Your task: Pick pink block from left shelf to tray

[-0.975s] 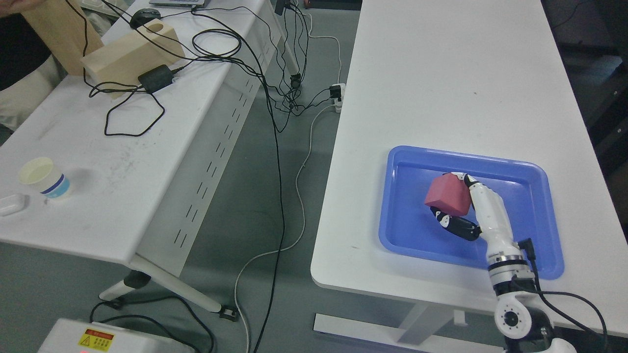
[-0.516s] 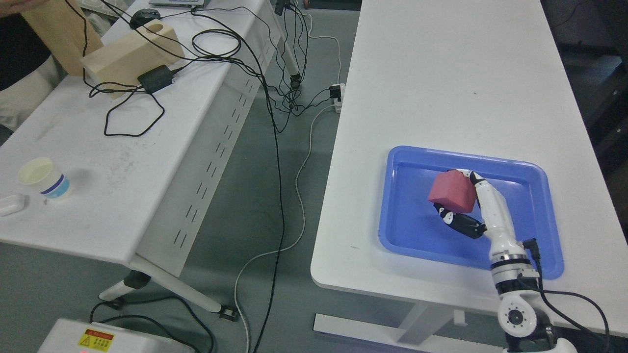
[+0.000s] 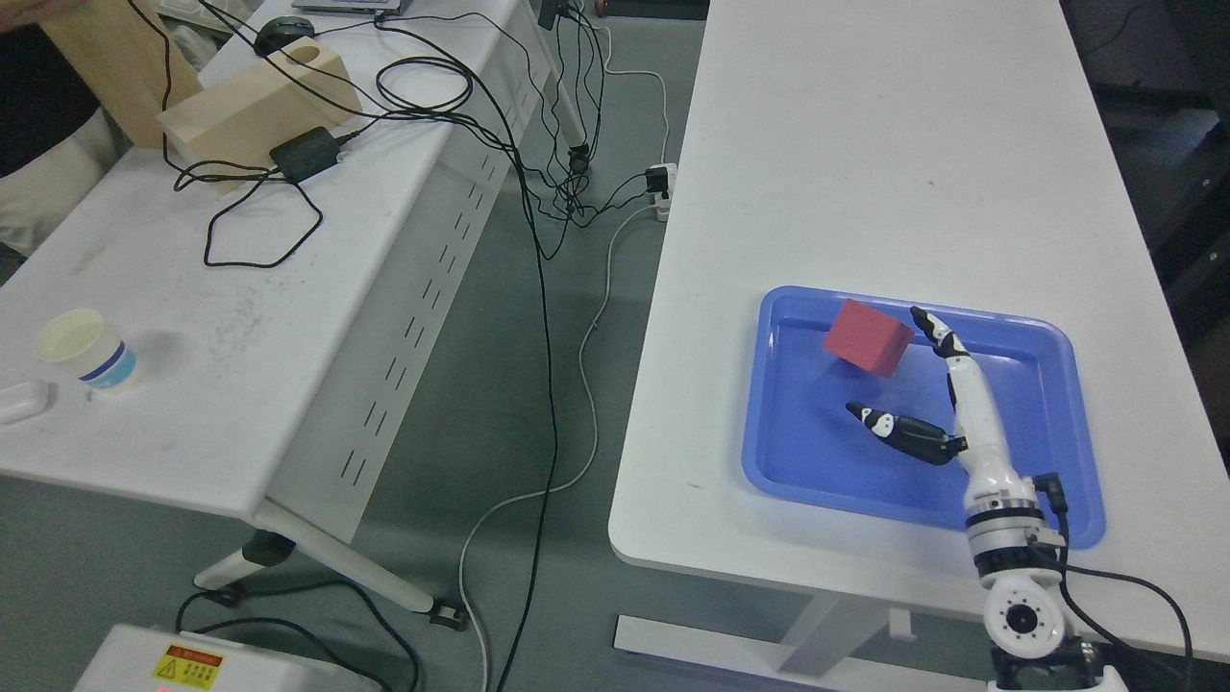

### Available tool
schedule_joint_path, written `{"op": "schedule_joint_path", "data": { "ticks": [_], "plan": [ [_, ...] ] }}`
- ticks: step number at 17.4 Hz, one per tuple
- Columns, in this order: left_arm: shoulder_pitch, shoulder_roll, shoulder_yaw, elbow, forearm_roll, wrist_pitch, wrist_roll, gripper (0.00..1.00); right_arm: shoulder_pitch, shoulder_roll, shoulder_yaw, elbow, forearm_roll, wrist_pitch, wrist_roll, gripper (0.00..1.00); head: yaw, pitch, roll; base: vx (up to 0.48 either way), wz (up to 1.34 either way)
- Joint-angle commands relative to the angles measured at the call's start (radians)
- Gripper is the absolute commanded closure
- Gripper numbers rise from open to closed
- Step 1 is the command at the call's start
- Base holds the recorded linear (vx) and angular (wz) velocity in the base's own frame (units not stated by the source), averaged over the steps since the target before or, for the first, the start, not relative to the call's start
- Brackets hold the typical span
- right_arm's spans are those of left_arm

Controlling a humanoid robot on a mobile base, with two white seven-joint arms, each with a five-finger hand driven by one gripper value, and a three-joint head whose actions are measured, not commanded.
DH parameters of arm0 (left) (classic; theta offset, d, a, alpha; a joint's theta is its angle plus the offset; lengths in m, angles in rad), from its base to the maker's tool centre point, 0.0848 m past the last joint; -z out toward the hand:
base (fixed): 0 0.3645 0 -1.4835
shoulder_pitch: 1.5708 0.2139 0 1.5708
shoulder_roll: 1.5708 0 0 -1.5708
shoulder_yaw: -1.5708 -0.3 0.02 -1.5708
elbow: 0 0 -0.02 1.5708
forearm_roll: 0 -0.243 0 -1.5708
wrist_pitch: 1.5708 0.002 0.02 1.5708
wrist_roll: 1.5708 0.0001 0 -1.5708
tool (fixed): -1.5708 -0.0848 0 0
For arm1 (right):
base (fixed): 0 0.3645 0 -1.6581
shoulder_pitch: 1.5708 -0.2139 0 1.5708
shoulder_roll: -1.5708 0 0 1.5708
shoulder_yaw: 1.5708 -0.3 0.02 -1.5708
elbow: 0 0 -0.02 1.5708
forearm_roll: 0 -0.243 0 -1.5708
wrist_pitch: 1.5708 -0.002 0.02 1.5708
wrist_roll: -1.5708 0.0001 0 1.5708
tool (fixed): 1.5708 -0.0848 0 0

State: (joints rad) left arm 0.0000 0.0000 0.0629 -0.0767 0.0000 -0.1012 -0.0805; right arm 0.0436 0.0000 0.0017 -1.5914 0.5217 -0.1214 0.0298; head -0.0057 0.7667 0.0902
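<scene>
Here the right hand (image 3: 947, 394) reaches over the tray (image 3: 1076, 461), fingers splayed, pink block (image 3: 868, 335) released.

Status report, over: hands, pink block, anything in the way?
Right hand open, fingers spread over blue tray. Pink block released, inside the tray. Left hand out of view. Nothing in the way.

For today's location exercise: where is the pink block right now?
In the head view, the pink block sits inside the blue tray near its far-left corner, on the right-hand white table, just left of the open right hand.
</scene>
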Motion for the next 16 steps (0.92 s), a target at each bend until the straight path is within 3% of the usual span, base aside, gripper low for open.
{"op": "schedule_joint_path", "data": {
  "ticks": [1,4,16],
  "plan": [
    [0.009,0.017,0.0,0.0,-0.002,0.001,0.001,0.0,-0.001,-0.017,-0.048,0.001,-0.173,0.0,-0.001,0.01,0.0,0.0,0.0,0.0,0.0],
    [0.009,0.017,0.0,0.0,-0.002,0.0,0.001,0.0,-0.001,-0.017,-0.087,0.001,-0.389,0.003,0.002,0.01,0.0,0.0,0.0,-0.006,0.0],
    [0.009,0.017,0.0,0.0,-0.002,0.0,0.001,0.0,0.004,-0.017,-0.138,-0.004,-0.439,0.045,0.033,0.0,0.0,0.0,0.0,-0.081,0.01]
  ]
}}
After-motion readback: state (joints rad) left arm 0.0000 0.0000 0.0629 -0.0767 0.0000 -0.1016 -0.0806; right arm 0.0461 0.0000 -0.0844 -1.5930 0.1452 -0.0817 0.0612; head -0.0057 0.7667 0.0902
